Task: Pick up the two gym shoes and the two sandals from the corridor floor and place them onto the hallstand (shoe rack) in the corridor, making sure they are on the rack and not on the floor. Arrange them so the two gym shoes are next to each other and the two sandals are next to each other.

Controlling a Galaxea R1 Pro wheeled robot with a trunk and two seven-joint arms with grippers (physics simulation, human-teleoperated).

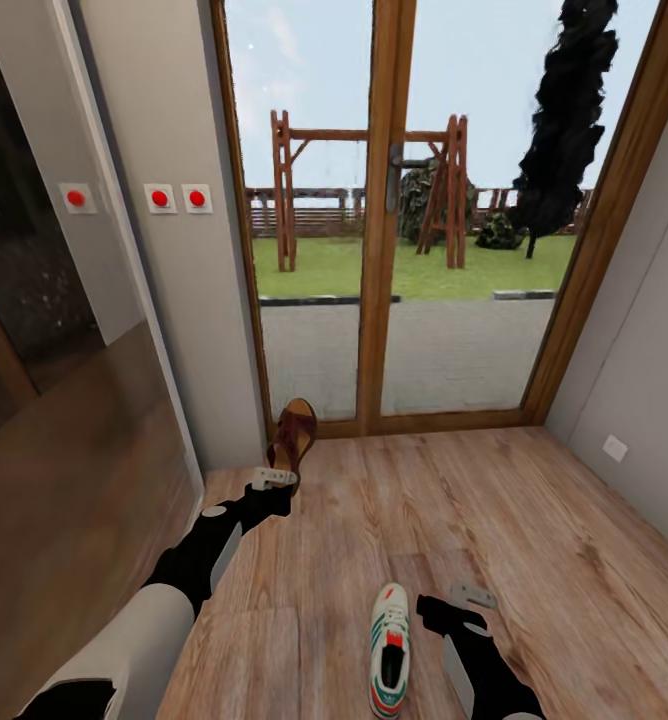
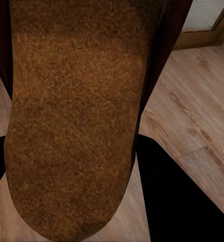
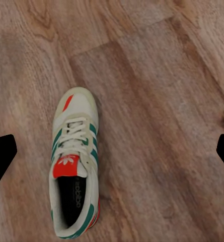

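We've got our left gripper [image 1: 274,478] clamped on the dark brown leather sandal [image 1: 293,436], right gripper [image 1: 454,605] wide open, so carry it level.

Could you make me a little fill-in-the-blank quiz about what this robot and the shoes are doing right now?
1. The left gripper is at a brown ____, whose tan footbed shows close up in the left wrist view.
2. The white sneaker with green stripes lies on the wooden ____.
3. The right gripper is ____, with nothing between its fingers.
4. Through the glass door, a wooden ____ frame stands on the lawn.

Missing words: sandal; floor; open; swing
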